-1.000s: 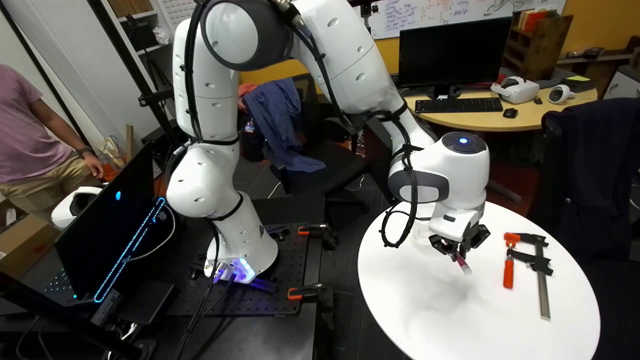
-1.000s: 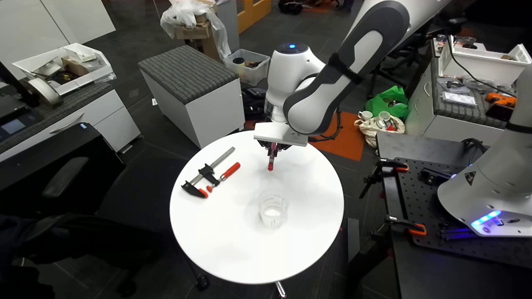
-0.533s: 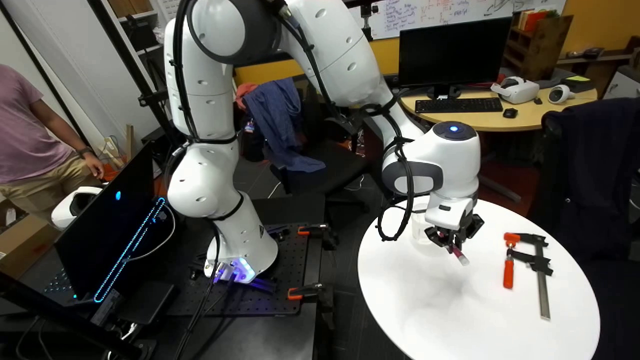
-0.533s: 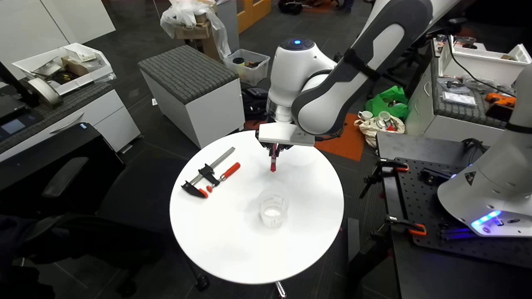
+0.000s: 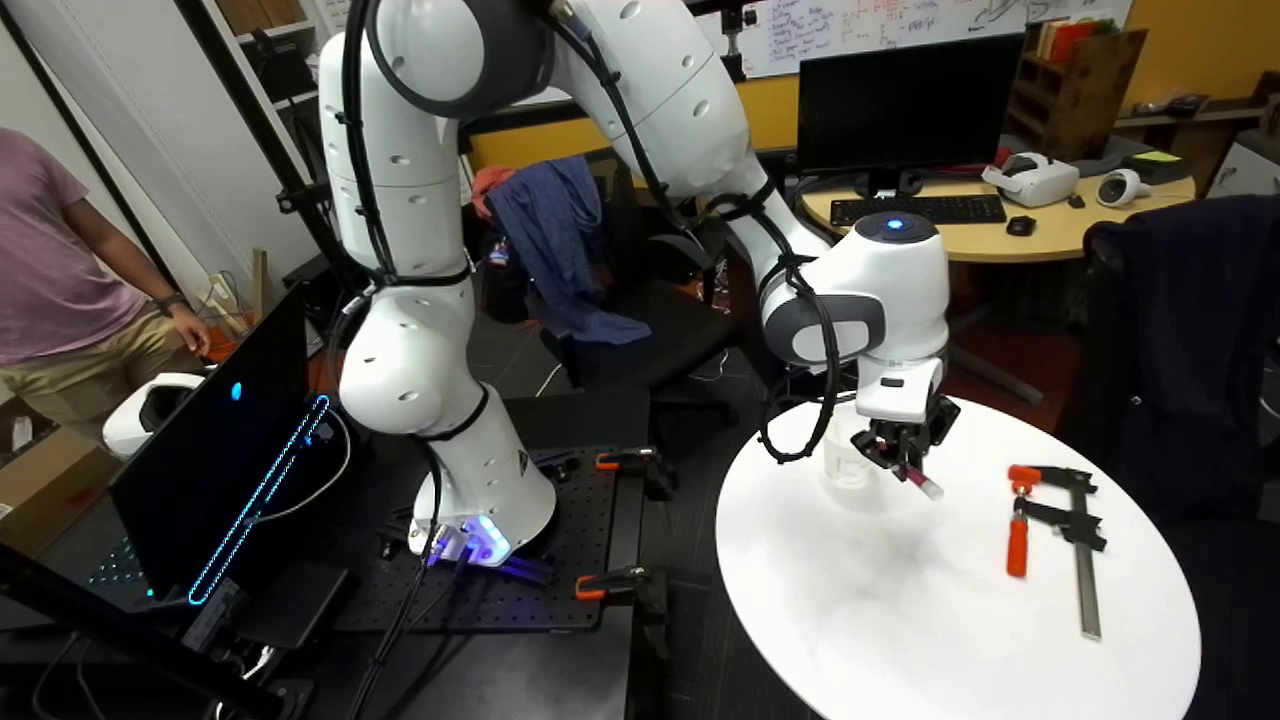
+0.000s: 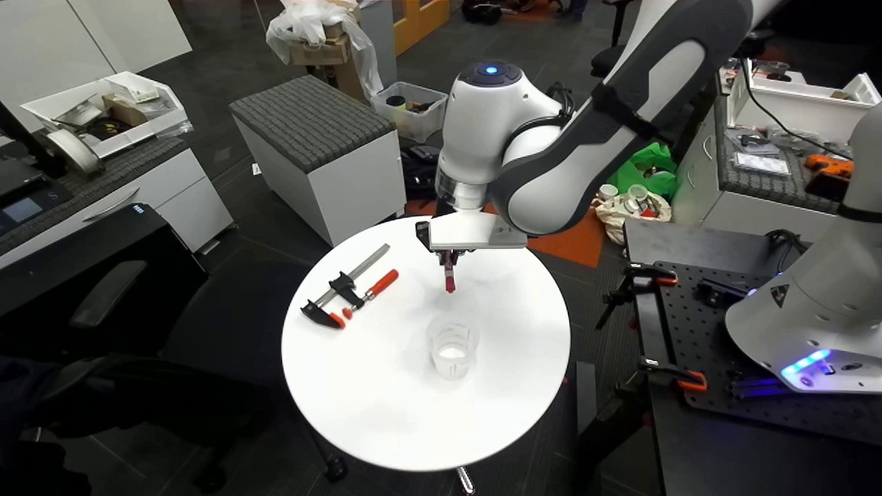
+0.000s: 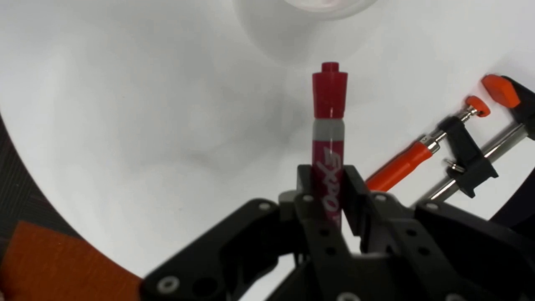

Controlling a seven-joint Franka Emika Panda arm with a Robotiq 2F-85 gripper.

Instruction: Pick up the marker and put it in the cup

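The gripper (image 7: 328, 182) has shifted closer to the cup (image 6: 453, 348) since the earlier frames, the marker (image 7: 329, 96) still between its fingers (image 7: 353, 184); the cup and the bar clamp (image 5: 1080, 522) have stayed put.

The marker is in the air above the counter (image 6: 386, 406), near the cup but apart from it. The wrist view shows its red cap, a pale band and "Expo" lettered along the darker barrel. The gripper is narrowed onto that barrel, a finger pressing on either side. The cap end points toward the cup; in an exterior view the marker (image 5: 922, 483) shows its paler end slanting to the near right.

The clear cup stands upright. In an exterior view the cup (image 5: 845, 470) is on the far left part of the counter, partly covered by the gripper, while the bar clamp lies to the right, well apart from the cup. The counter is round and white.

Left of it, the robot arm (image 5: 670, 110) rises from a black bench (image 5: 560, 665); a laptop (image 5: 200, 450) and a person in a pink shirt (image 5: 70, 260) are farther left. At the far right a desk (image 5: 1030, 248) carries a monitor (image 5: 905, 105), a keyboard (image 5: 915, 210) and a white headset (image 5: 1035, 182).
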